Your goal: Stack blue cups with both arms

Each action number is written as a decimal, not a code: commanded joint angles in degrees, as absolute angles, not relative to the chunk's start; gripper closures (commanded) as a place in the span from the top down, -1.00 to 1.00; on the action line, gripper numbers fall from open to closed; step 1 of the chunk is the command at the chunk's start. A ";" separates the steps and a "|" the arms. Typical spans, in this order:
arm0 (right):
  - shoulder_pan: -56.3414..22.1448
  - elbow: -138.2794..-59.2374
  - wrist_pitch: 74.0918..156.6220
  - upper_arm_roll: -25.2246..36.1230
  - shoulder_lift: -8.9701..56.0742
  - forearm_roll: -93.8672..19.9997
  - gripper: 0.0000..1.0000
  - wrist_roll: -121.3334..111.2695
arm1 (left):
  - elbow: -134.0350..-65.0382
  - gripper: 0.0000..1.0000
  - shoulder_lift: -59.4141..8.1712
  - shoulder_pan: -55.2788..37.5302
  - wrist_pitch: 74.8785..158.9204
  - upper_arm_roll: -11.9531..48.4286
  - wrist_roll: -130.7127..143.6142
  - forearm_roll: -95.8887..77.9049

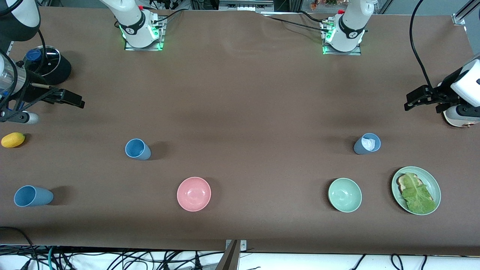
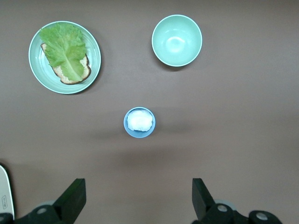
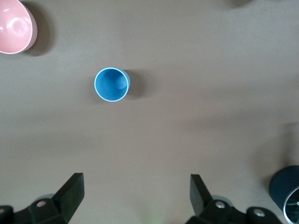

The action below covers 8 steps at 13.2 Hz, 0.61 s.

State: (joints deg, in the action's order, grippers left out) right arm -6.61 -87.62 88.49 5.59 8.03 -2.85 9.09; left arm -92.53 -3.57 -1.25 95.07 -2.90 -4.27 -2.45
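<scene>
Three blue cups stand on the brown table. A sky-blue cup [image 1: 138,149] is toward the right arm's end and also shows in the right wrist view [image 3: 111,84]. Another blue cup [image 1: 33,196] is nearer the front camera at that end. A slate-blue cup [image 1: 366,144] with something white in it is toward the left arm's end and shows in the left wrist view [image 2: 139,122]. My right gripper [image 1: 77,102] is open and empty, up over the table's right-arm end [image 3: 137,193]. My left gripper [image 1: 423,103] is open and empty, up over the left-arm end [image 2: 138,196].
A pink bowl [image 1: 194,194] and a pale green bowl [image 1: 345,195] sit near the front edge. A green plate [image 1: 435,183] holds bread and lettuce. A yellow lemon [image 1: 13,140] and a dark lidded pot [image 1: 48,63] are at the right arm's end.
</scene>
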 commanded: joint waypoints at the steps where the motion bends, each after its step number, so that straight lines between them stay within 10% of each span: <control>1: -6.24 -87.89 88.86 5.36 7.65 -3.07 1.00 9.75 | -91.41 1.00 -4.04 -0.88 94.66 -2.72 -5.36 -1.58; 8: -6.24 -87.80 88.51 5.36 7.65 -2.73 1.00 9.67 | -91.41 1.00 -4.04 -0.88 94.66 -2.72 -5.36 -1.58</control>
